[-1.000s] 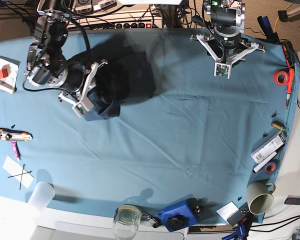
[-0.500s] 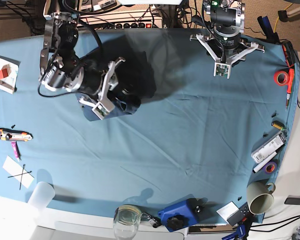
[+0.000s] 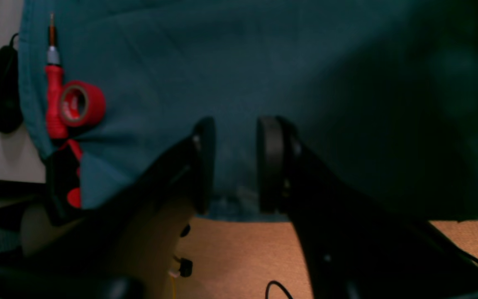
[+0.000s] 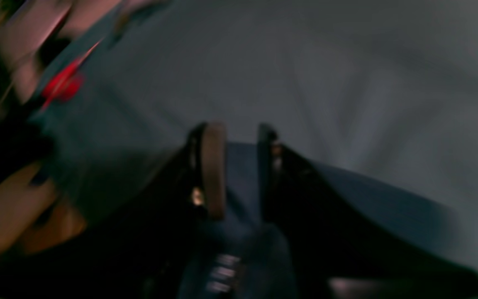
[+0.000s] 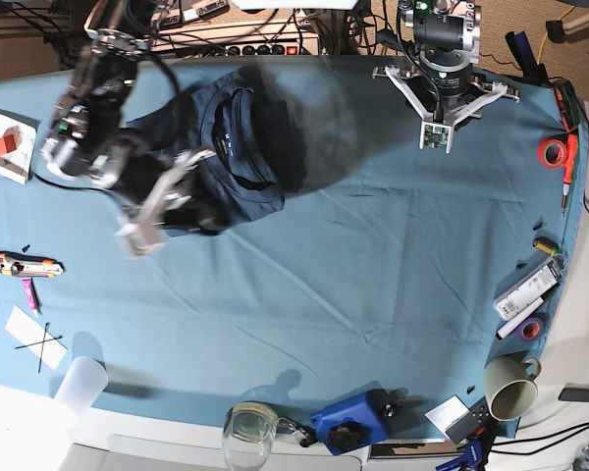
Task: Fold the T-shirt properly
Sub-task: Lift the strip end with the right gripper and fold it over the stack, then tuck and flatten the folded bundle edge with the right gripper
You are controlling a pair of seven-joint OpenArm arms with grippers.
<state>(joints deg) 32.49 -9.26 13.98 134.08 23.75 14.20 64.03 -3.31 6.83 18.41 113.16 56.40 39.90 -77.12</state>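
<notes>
Right gripper (image 4: 239,166): jaws part open, empty, above the T-shirt (image 5: 238,147). T-shirt bunched on the teal tablecloth (image 5: 373,275), far-left part in base view. Left gripper (image 3: 234,164): jaws spread, empty, above tablecloth's far edge.

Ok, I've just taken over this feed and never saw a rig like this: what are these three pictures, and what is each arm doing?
The wide picture looks down on a table under a teal tablecloth with two robot arms. The other two come from cameras on the arms' wrists, looking out past the fingers. The right gripper, on the wide picture's left, is blurred by motion; its wrist view shows dark blue cloth of the T-shirt beyond its empty fingers. The left gripper is parked at the far edge, fingers apart, holding nothing. A red tape roll, a mug and small tools lie along the edges.
</notes>
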